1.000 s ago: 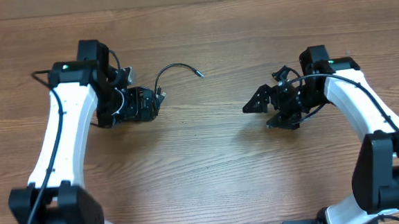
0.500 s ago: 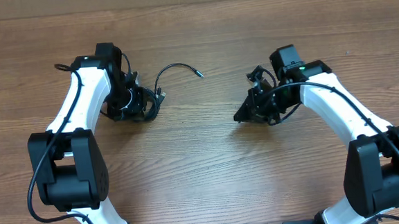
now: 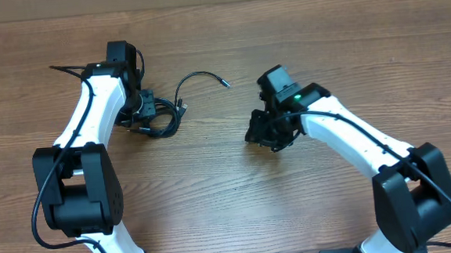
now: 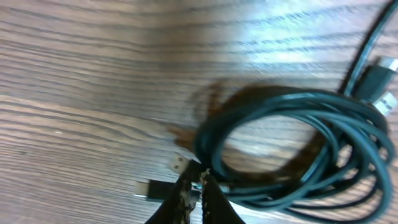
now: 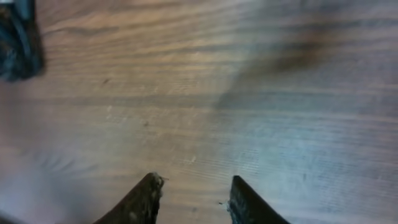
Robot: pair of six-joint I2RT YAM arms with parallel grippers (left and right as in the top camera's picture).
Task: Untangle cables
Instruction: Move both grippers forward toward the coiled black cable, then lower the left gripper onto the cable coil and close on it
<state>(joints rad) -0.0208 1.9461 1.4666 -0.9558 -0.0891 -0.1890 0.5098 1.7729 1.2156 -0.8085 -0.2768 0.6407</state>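
Left tool [image 4: 200, 182] is hovering clenched above the cables [image 4: 323, 102], right tool [image 5: 194, 183] is hovering released; best pinching one strand, lifting slowly.

I see bare table [image 3: 229, 181] between the two arms, room enough to pass. The cables [image 4: 280, 98] crowd the wood right by my left gripper [image 4: 198, 180]. Ahead of my right gripper [image 5: 196, 179] lies open wood.
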